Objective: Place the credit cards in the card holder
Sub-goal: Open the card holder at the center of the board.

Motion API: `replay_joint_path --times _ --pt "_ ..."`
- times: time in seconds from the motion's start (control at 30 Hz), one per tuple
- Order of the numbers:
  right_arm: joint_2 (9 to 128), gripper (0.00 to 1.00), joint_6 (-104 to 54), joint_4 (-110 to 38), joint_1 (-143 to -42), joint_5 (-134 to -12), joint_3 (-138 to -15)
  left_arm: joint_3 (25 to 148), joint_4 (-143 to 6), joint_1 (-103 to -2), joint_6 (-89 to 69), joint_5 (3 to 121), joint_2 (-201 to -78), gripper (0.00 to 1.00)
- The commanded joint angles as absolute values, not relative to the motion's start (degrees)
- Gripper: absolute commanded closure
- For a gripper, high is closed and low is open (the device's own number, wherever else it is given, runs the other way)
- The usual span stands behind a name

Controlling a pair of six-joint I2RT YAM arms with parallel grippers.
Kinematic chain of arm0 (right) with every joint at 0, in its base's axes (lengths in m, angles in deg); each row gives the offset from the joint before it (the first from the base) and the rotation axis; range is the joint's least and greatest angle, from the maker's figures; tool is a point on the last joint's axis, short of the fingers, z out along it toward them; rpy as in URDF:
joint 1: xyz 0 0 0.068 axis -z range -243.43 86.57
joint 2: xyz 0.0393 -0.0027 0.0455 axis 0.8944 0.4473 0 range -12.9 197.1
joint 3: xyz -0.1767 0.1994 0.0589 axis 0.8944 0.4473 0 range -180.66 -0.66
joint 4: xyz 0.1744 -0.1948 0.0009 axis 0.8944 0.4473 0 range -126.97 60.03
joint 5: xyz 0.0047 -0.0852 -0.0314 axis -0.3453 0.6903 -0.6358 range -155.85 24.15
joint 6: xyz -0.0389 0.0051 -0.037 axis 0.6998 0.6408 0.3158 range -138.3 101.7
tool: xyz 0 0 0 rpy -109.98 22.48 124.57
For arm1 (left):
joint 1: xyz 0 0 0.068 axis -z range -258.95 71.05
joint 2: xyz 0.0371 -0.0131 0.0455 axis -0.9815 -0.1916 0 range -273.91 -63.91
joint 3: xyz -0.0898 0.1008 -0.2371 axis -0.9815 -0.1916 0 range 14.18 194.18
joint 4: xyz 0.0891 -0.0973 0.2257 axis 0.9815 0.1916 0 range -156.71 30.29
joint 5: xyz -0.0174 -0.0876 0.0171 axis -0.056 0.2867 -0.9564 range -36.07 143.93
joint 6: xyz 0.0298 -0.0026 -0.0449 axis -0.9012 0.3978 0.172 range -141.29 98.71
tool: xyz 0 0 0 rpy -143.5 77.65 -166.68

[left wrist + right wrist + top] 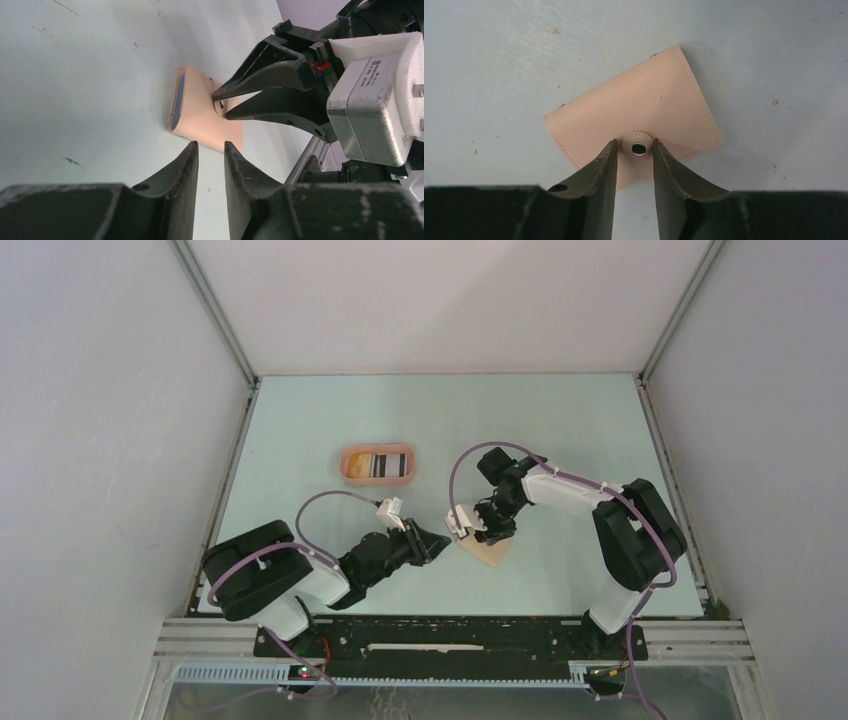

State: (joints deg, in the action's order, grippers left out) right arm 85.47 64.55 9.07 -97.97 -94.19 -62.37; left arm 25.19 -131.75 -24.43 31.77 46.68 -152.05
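Pale mint-green tabletop [300, 420] runs between plain white walls, with both arms reaching toward its near middle. At the right gripper [635, 145], the two dark fingers stand at a narrow gap on either side of the small round snap tab with its metal stud [639, 148]. Whether they actually pinch the tab cannot be told.

That tab belongs to the flat tan-beige folding card holder [634, 105], which lies on the table directly under the right gripper. Its long axis is skewed to the table edges. In the left wrist view a thin blue edge [180, 92] shows along its open side, seemingly a card already inside.

The left gripper [210, 145] is low over the table just beside the holder, narrowly parted and holding nothing. The holder lies straight ahead of its fingertips, with the right gripper coming in from the opposite side.

Farther back and to the left sits the peach-orange oval tray [345, 465], holding the remaining credit cards [385, 465], one yellow-orange and one striped. The tray is well apart from the holder, and the left arm is the nearer to it. That arm is probably the one to work the holder while the right fetches a card.
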Motion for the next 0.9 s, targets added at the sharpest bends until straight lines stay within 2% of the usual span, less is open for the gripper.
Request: replay_joint_path --times 0.0,0.3,0.5,0.67,0.87 --pt "88.7 0.65 64.7 8.1 -99.1 -90.9 -62.0 26.3 -134.2 -24.0 32.6 46.3 -153.7 0.70" --pt "87.1 0.82 62.8 7.4 -99.5 -91.6 -62.0 26.8 -134.3 -23.8 32.9 46.3 -155.0 0.72" --pt "84.6 0.97 60.9 6.6 -99.5 -94.1 -62.1 26.8 -134.3 -23.8 32.9 46.5 -154.9 0.72" --pt "80.9 1.00 52.7 5.0 -98.7 -100.0 -63.1 26.2 -134.2 -23.8 31.9 46.5 -153.0 0.69" --pt "77.9 1.00 39.2 1.5 -96.8 -104.9 -64.0 25.9 -133.3 -23.8 31.2 47.3 -151.1 0.56"
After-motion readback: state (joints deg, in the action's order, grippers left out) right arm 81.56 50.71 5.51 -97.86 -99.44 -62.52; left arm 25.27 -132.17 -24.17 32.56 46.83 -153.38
